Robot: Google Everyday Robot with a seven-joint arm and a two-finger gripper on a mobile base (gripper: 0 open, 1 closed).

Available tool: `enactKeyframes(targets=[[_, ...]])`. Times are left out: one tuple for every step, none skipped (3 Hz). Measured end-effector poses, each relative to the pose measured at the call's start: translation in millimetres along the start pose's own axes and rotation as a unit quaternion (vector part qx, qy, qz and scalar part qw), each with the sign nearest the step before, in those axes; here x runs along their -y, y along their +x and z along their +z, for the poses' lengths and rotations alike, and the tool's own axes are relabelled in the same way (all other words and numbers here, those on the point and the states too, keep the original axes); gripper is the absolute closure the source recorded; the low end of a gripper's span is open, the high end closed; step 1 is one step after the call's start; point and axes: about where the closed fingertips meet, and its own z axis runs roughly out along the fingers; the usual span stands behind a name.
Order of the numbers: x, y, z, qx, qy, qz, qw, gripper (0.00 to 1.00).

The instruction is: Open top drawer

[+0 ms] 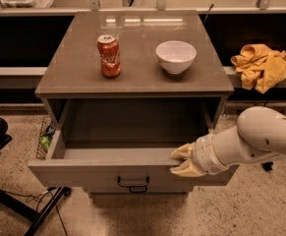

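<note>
The top drawer (108,173) of the grey-beige cabinet stands pulled far out, and its plain grey box (128,127) holds nothing I can see. Its small black bar handle (132,182) sits centred low on the front. My gripper (178,161), on a white arm coming in from the right, is at the right part of the drawer front's top edge. Its two tan fingers (183,151) are closed on that edge and grip it. The lower drawers are mostly hidden under the open one.
On the cabinet top (78,77) stand a red cola can (109,56) and a white bowl (176,56). A yellow cloth (261,65) lies on a ledge at the right. A black chair base (14,200) and a wire basket (45,139) are at the left.
</note>
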Motion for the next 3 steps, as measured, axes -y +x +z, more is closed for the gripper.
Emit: enactKeyframes(targets=[[13, -8, -10, -0.025, 0.002, -0.011, 0.9996, 1.00], [15, -9, -11, -0.029, 0.003, -0.013, 0.9995, 1.00], [21, -16, -21, -0.045, 0.002, -0.019, 0.9988, 1.00]])
